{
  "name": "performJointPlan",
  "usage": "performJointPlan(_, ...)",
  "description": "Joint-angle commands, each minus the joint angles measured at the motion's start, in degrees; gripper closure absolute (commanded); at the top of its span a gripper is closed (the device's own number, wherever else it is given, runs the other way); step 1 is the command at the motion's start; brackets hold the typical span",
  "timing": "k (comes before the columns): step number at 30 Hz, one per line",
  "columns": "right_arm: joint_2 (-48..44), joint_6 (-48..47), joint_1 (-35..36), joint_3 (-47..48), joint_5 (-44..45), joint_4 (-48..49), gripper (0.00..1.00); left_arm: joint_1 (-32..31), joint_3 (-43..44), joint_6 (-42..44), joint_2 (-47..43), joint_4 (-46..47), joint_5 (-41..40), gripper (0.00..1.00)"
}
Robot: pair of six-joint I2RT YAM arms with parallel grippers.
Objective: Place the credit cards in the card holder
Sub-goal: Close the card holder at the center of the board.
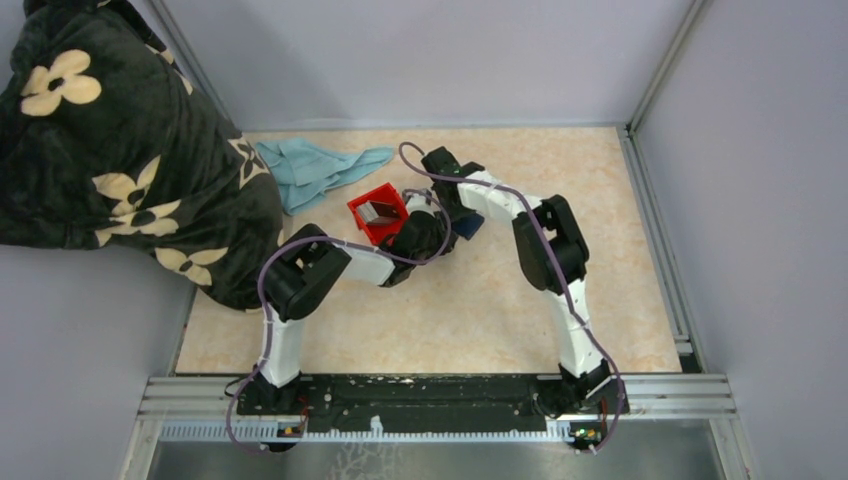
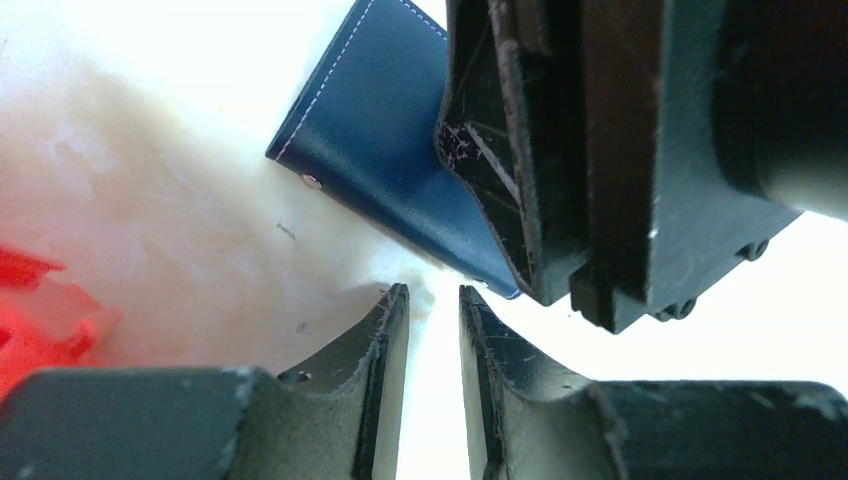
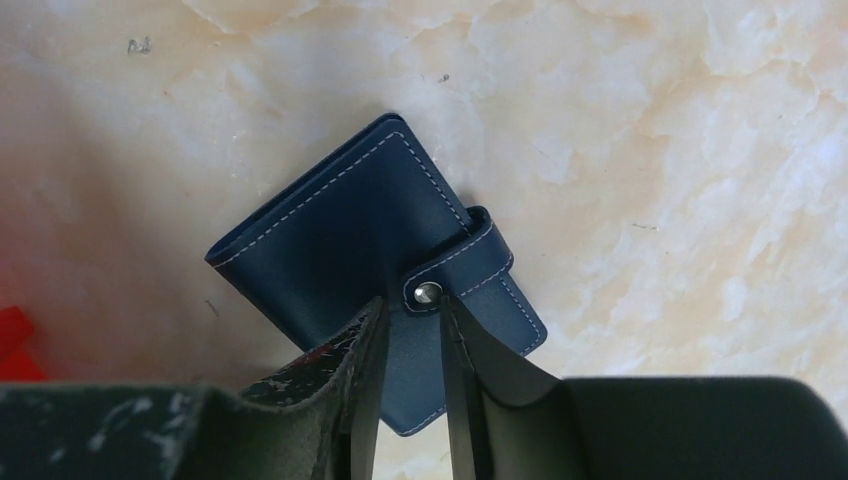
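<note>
Right wrist, card holder (image 3: 330, 230) under right tool (image 3: 412, 308)

Your left gripper (image 2: 433, 295) and right gripper (image 3: 412, 305) crowd the card holder (image 3: 340, 240), with the red bin (image 1: 357, 208) close on its left. Bare table (image 1: 625, 250) lies to its right.

Overhead view plus two wrist close-ups.
Top looks down from behind; both wrist cameras, very near, apparently share the card holder (image 3: 330, 240).
</note>
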Motion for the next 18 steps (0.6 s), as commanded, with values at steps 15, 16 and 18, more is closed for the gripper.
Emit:
performJointPlan(15, -16.8, 7.5, 0.08, -13.39, -8.99, 7.73, 0.67, -0.37, -4.15, 2.34, -9.04, -15.25, -4.03, 0.64)
performJointPlan(16, -17.96, 7.67, 0.08, -14.4, -9.35, 8.57, 0.67, -0.5, -4.27, 2.46, -9.39, -15.38, -4.03, 0.63)
performJointPlan(18, -19.86, 7.82, 0.11, -15.75, -10.02, 9.67, 0.67, -0.65, -4.09, 2.79, -9.98, -16.03, -4.21, 0.62)
